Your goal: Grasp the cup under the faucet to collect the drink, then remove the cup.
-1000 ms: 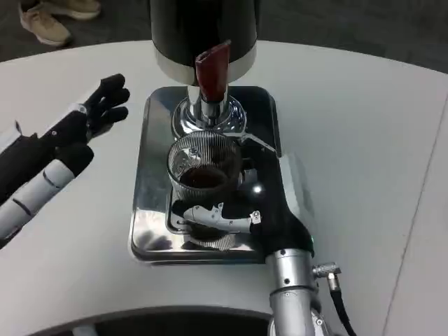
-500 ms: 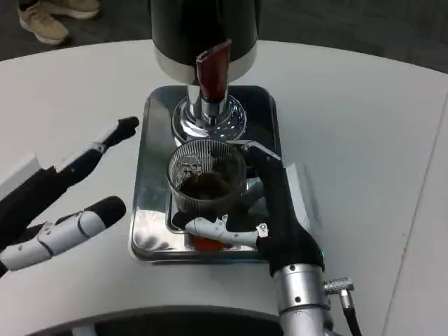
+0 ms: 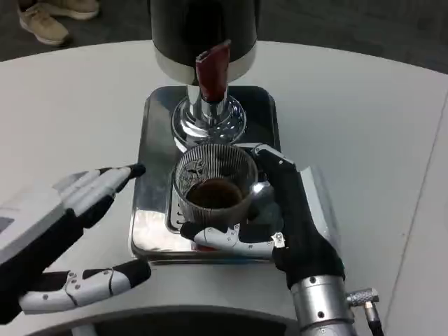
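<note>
A ribbed clear glass cup (image 3: 213,183) with dark drink in it is held up above the shiny metal drip tray (image 3: 150,140), just in front of the chrome faucet (image 3: 209,112) and its red lever (image 3: 212,68). My right hand (image 3: 276,220) grips the cup, with the thumb wrapped across its front and the fingers behind its right side. My left hand (image 3: 59,238) lies at the lower left with fingers spread and nothing in it; its fingertips (image 3: 129,171) reach the tray's left edge.
The black and silver dispenser body (image 3: 203,31) rises behind the faucet. The white table (image 3: 364,126) spreads wide to the right and left of the tray. Its front edge runs along the bottom of the picture. A person's shoes (image 3: 52,17) show on the floor at top left.
My right hand has drawn the cup toward me, away from the faucet. My left hand has come down and turned its fingers toward the tray.
</note>
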`<state>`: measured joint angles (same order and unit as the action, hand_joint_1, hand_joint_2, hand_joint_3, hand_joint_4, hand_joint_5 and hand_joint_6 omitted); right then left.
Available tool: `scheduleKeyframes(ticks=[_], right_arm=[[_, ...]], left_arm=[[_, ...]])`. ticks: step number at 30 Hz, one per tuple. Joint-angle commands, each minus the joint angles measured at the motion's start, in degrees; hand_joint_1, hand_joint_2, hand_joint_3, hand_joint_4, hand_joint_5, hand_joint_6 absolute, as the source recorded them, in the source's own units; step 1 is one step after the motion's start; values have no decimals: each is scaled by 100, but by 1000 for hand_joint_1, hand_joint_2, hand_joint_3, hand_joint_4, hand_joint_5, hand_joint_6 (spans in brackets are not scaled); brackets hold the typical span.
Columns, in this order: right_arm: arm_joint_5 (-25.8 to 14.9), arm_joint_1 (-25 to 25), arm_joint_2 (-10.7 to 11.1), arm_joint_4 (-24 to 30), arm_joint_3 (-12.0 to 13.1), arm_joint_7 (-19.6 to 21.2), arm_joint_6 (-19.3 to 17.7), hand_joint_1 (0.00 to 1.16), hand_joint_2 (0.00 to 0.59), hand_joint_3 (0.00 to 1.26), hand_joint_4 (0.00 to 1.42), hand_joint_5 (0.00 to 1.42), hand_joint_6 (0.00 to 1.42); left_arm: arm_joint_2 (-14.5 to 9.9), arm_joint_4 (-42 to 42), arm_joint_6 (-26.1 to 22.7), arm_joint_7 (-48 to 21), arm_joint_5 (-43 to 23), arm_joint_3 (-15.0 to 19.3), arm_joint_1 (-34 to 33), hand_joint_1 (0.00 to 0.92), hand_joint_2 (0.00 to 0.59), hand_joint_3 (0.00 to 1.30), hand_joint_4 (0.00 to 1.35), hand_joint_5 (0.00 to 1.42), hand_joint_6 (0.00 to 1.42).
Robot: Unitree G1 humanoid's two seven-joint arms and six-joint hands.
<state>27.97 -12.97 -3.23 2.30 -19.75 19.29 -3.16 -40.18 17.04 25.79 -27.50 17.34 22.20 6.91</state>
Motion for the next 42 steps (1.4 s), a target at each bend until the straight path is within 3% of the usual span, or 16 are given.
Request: scheduleKeyframes(ticks=[1, 9, 23, 31, 42], right_arm=[[47, 284, -64, 573, -71, -160, 26, 1100, 93, 698, 896, 944, 1137], [167, 759, -16, 1442, -179, -479, 166, 1105, 81, 711, 907, 944, 1146], [420, 1669, 307, 2843, -475, -1351, 310, 1107, 77, 712, 907, 944, 1155], [419, 2138, 378, 3360, -556, -1690, 418, 1107, 76, 712, 918, 944, 1159], [625, 2724, 489, 4071, -784, -1966, 407, 1107, 76, 712, 918, 944, 1161]], left_arm=[[25, 308, -228, 204, 521, -32, 286, 0, 132, 0, 0, 0, 0], [147, 746, -493, 412, 1075, -192, 553, 0, 109, 0, 0, 0, 0], [440, 1268, -766, 736, 1622, -151, 1113, 0, 74, 0, 0, 0, 0], [639, 1482, -765, 936, 1765, -157, 1378, 0, 70, 0, 0, 0, 0], [696, 1673, -684, 924, 1816, -180, 1735, 0, 64, 0, 0, 0, 0]])
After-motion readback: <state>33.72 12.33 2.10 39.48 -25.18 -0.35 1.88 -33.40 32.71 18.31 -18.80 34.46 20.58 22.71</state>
